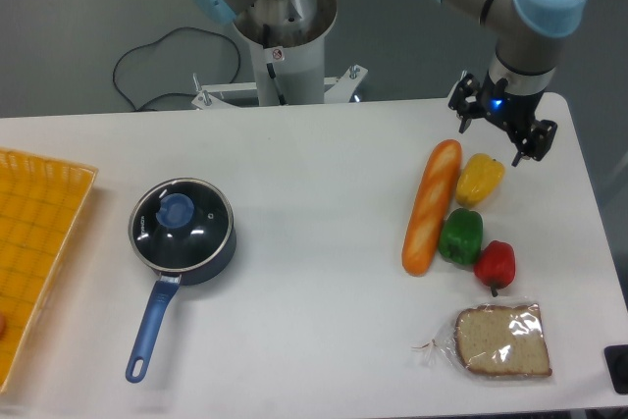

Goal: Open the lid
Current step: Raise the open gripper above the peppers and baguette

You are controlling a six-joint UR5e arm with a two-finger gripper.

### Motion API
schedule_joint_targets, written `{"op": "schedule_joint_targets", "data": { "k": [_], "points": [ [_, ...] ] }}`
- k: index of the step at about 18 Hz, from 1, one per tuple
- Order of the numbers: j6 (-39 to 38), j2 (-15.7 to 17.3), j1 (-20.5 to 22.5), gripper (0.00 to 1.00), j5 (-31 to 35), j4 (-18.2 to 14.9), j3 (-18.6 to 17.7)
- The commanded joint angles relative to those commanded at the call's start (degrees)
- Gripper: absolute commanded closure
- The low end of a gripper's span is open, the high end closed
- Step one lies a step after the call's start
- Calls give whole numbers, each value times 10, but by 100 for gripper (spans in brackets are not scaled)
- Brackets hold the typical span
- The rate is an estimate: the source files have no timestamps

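Note:
The lid (203, 235), a round glass disc with a metal rim and a blue knob (177, 211), lies flat on the dark blue saucepan (218, 260) at the table's left-centre. The pan's long blue handle (149, 329) points toward the front edge. My gripper (501, 128) hovers far to the right, near the table's back right corner, just above and behind the yellow pepper. Its two black fingers stand apart with nothing between them.
A baguette (432, 205), a yellow pepper (480, 179), a green pepper (460, 236) and a red pepper (496, 263) cluster at the right. A bagged bread slice (500, 340) lies front right. A yellow basket (34, 242) sits at the left edge. The arm's base (285, 36) stands behind the table.

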Motion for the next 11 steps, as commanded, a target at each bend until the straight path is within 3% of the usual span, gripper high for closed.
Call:
{"op": "schedule_joint_targets", "data": {
  "k": [11],
  "points": [
    [-25,-2,-8,0,3,7,-10]
  ]
}}
